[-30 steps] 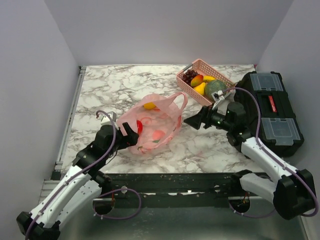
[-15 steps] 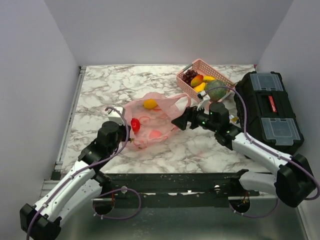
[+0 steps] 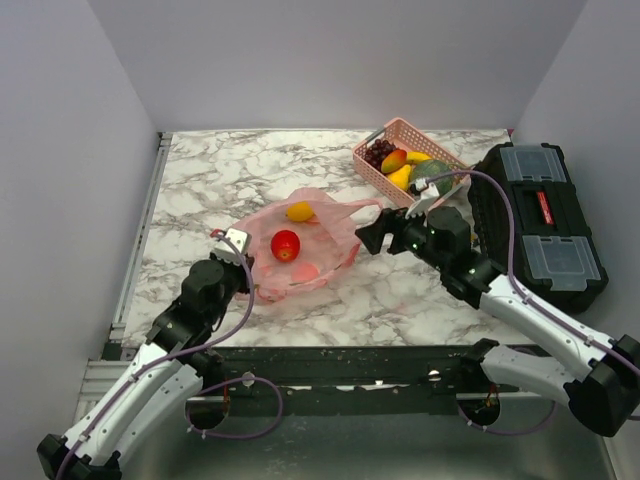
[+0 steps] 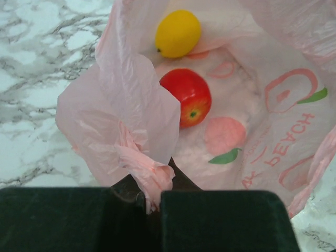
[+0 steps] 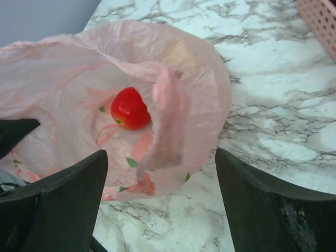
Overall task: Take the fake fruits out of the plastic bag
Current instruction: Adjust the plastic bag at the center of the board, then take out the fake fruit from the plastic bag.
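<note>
- Your bag [image 3: 320, 262] lies open mid-table; an apple [image 3: 286, 245] and a yellow fruit [image 3: 300, 211] show inside it.
- Your left gripper [image 3: 240, 265] is closed at the bag's near-left edge.
- Your right gripper [image 3: 366, 236] stands at the bag's right handle, jaws apart.
- The basket [image 3: 370, 172], far right, holds grapes [image 3: 378, 150], a banana [image 3: 402, 178] and a melon [image 3: 430, 178].
- A toolbox [image 3: 545, 225] sits beside the basket.

bag [image 4: 131, 121]: thin crinkly transl. plastic | apple [image 4: 187, 95]: glossy, smooth | yellow fruit [image 4: 178, 32]: glossy | tabletop [image 4: 31, 63]: marble-look, smooth

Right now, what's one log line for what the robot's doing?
left gripper: shut on plastic bag rim | right gripper: open, facing bag handle | inside bag: red apple, yellow fruit
</note>
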Controlling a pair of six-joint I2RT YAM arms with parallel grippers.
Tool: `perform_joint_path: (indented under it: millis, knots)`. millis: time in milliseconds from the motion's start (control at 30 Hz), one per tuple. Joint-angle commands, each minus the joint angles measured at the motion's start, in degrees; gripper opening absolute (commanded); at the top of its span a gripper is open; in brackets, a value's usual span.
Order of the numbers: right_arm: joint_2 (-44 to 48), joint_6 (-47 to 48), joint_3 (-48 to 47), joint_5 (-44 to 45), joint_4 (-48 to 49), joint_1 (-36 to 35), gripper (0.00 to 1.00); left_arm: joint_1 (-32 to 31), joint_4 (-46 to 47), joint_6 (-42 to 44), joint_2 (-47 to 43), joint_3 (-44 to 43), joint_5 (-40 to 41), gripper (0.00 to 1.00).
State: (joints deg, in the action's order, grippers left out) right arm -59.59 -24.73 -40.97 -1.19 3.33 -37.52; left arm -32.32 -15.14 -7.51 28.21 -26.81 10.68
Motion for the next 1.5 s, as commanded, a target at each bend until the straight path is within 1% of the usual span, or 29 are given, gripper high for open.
perform_joint_path:
  millis: [0, 133, 233, 333, 400, 500, 600, 700, 800, 900, 1033, 1200, 1300, 1400, 1467]
  knots:
    - [1.84, 3.92, -6.36, 3.21, -7.23, -0.54, 0.85, 0.3, -2.0, -3.71, -5.23, 3.44, 4.8, 0.0]
    - [-0.82, 5.17, -13.14, -1.7, -7.04, -2.08, 0.85, 0.27, -1.04, -3.35, -3.91, 3.49, 3.61, 0.0]
    - [-5.5, 6.65, -18.74, -2.69, -6.53, -5.98, 0.85, 0.29, -1.72, -3.3, -0.96, 2.3, 3.21, 0.0]
    - [-10.57, 8.57, -23.4, 0.84, -6.14, -13.27, 0.85, 0.26, -2.35, -2.95, 1.53, 1.19, 1.62, 0.0]
    - [-14.26, 9.13, -26.05, 3.25, -5.64, -16.78, 0.85, 0.26, -2.16, -2.56, 2.08, 1.08, 0.32, 0.0]
    - [-19.62, 8.05, -29.14, 4.0, -5.28, -19.51, 0.84, 0.24, -1.79, -2.26, 2.23, 1.17, -1.03, 0.0]
    - [-21.82, 9.39, -29.99, 10.11, -4.62, -22.45, 0.84, 0.31, -1.56, -2.12, 2.65, 1.04, -1.53, 0.0]
    - [-20.95, 8.88, -29.99, 15.53, -5.39, -22.73, 0.86, 0.28, -1.74, -2.08, 3.24, 0.8, -1.84, 0.0]
    - [-17.5, 10.88, -28.37, 20.98, -5.67, -22.69, 0.9, 0.3, -1.86, -1.99, 3.3, 0.61, -2.46, 0.0]
    - [-14.36, 13.58, -27.83, 27.05, -8.56, -22.7, 0.93, 0.37, -1.67, -1.92, 3.09, 0.53, -2.59, 0.0]
    - [-11.08, 16.61, -28.63, 30.26, -12.52, -22.69, 0.94, 0.34, -1.5, -1.9, 2.16, 0.66, -2.34, 0.0]
    - [-9.21, 18.64, -31.21, 28.79, -14.23, -22.69, 0.95, 0.59, -1.36, -1.83, 1.56, 0.49, -2.68, 0.0]
    - [-10.18, 19.9, -33.66, 26.44, -15.69, -22.69, 0.96, 0.88, -1.52, -1.81, 1.11, 0.67, -2.08, 0.0]
    - [-13.72, 18.98, -36.28, 19.45, -16.25, -22.71, 0.94, 1.0, -1.43, -1.81, 0.72, 0.67, -2.41, 0.0]
    - [-16.99, 16.4, -36.55, 13.58, -14.07, -22.71, 0.92, 1.04, -1.22, -1.72, 0.58, 0.82, -2.37, 0.0]
